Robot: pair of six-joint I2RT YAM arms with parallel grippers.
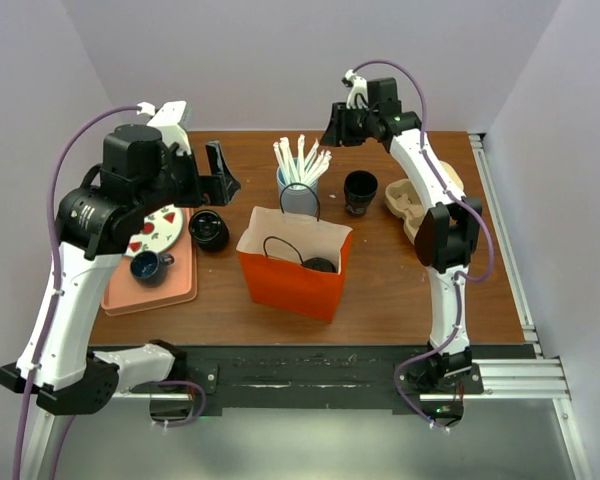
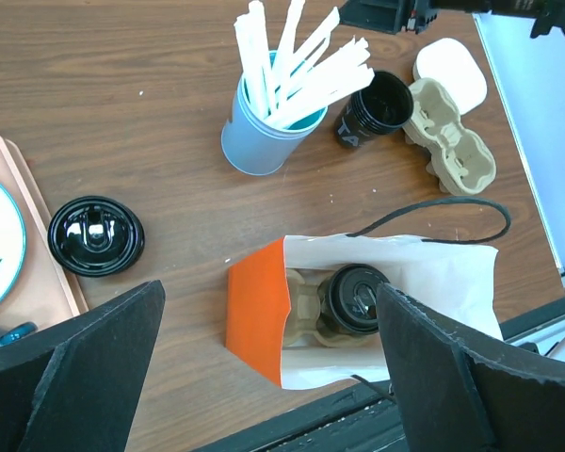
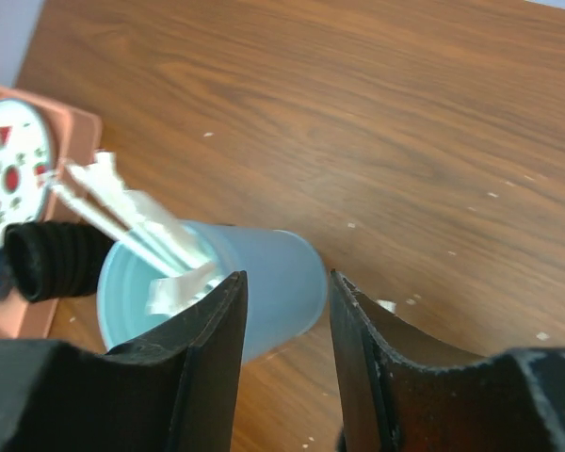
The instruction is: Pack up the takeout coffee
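Note:
The takeout coffee (image 2: 356,299), a dark cup with a round black lid, sits upright inside the open orange paper bag (image 2: 256,311), in a cardboard holder. From above, its lid (image 1: 322,265) shows at the bag's right end. My left gripper (image 2: 273,377) hangs well above the bag, jaws wide open and empty, left of the bag and higher in the top view (image 1: 218,178). My right gripper (image 3: 287,282) is open and empty, raised over the back of the table (image 1: 332,128) behind the blue straw holder (image 3: 264,282).
The blue straw holder (image 1: 298,190) stands behind the bag, with an open black cup (image 1: 360,192) and a cardboard cup carrier (image 1: 412,205) to its right. A lidded black cup stands left of the bag. A pink tray (image 1: 170,290) carries a plate and a blue mug (image 1: 145,266).

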